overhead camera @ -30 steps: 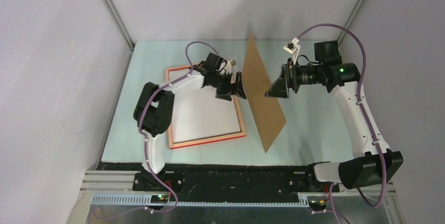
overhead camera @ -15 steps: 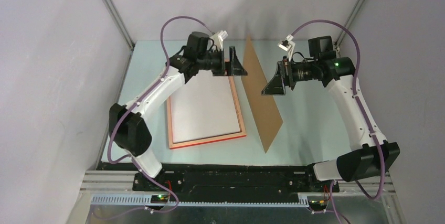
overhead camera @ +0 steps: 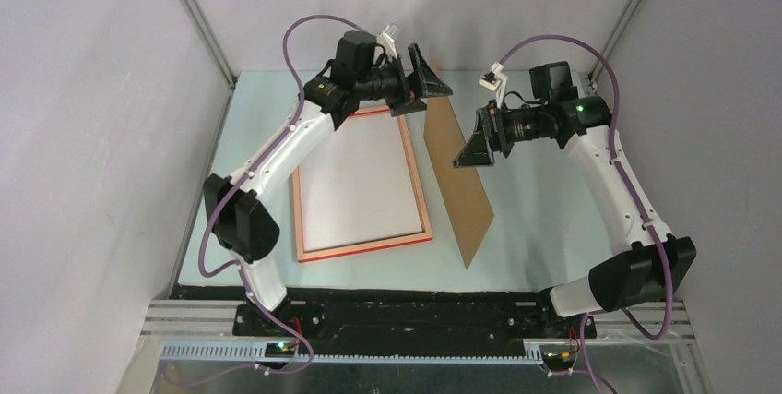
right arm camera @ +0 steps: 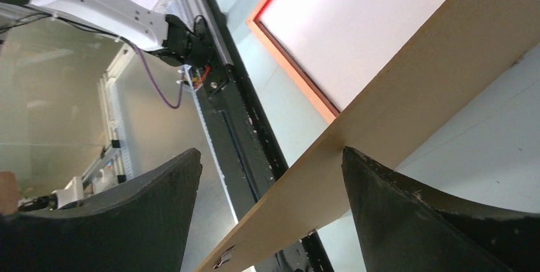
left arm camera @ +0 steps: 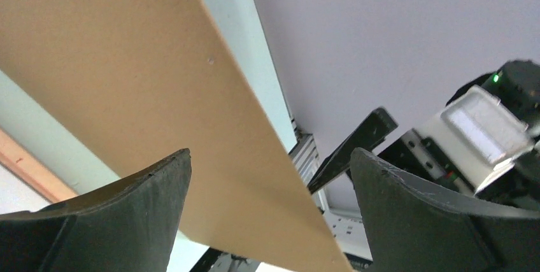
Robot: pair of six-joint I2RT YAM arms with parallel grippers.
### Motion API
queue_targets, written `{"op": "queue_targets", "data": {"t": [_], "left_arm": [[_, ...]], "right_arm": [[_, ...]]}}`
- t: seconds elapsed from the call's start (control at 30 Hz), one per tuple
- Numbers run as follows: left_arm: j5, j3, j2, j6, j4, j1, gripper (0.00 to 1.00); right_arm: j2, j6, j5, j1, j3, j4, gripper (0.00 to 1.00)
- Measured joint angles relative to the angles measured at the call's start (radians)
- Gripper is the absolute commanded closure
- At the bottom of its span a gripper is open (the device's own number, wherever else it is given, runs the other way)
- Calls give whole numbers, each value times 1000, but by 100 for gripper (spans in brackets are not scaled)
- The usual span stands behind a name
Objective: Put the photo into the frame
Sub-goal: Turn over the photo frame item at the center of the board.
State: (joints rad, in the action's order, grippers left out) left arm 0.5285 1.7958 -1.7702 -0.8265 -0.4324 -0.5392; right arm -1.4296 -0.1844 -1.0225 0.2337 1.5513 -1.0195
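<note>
Right now the left gripper [overhead camera: 422, 89] is hanging with its jaws spread wide and gripping nothing, its fingers in front of the broad face of the brown backing board [overhead camera: 461, 182] without closing on it. Across from it, at about 4 o'clock in the overhead view, the right gripper [overhead camera: 470, 143] is also gaping wide and empty, and its wrist camera is showing the board's edge running between its fingers. The board is tilting up off the table [overhead camera: 544, 219]; what is propping it I cannot tell. At 9 o'clock of the board, the frame [overhead camera: 364, 248] is lying flat with its pale back upward and red showing only along its edge. What is probably the photo [overhead camera: 355, 182] is filling the opening, showing only a white side with the print hidden. So the loading itself is looking done. Laying the board over it and closing the back is looking like what remains.
</note>
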Motion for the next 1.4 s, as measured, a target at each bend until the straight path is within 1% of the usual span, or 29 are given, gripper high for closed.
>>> {"op": "queue_targets", "data": {"t": [0.13,0.3,0.33,0.43,0.53,0.77,0.83,1.13,1.27,1.4], "left_arm": [[-33,55,-41,-46,3,-16,0],[-58,61,-76,-83,3,-43,0],[-60,61,-83,-89,3,-48,0],[-69,61,-109,-100,3,-63,0],[-81,64,-129,-108,1,-73,0],[-95,76,-137,-119,-4,-81,0],[-100,84,-137,-120,-3,-80,0],[-109,91,-137,-126,-3,-80,0],[-109,91,-136,-142,-3,-81,0],[-108,85,-129,-164,-3,-85,1]], "right_arm": [[0,4,83,28,10,2,21],[1,20,216,54,11,11,33],[1,24,238,56,12,13,37],[3,32,289,63,14,20,43],[9,35,330,71,16,23,51],[23,38,436,107,33,24,61],[27,39,468,119,37,23,65],[29,38,592,156,60,22,72],[31,37,633,173,65,20,72],[31,36,649,182,68,19,70]]}}
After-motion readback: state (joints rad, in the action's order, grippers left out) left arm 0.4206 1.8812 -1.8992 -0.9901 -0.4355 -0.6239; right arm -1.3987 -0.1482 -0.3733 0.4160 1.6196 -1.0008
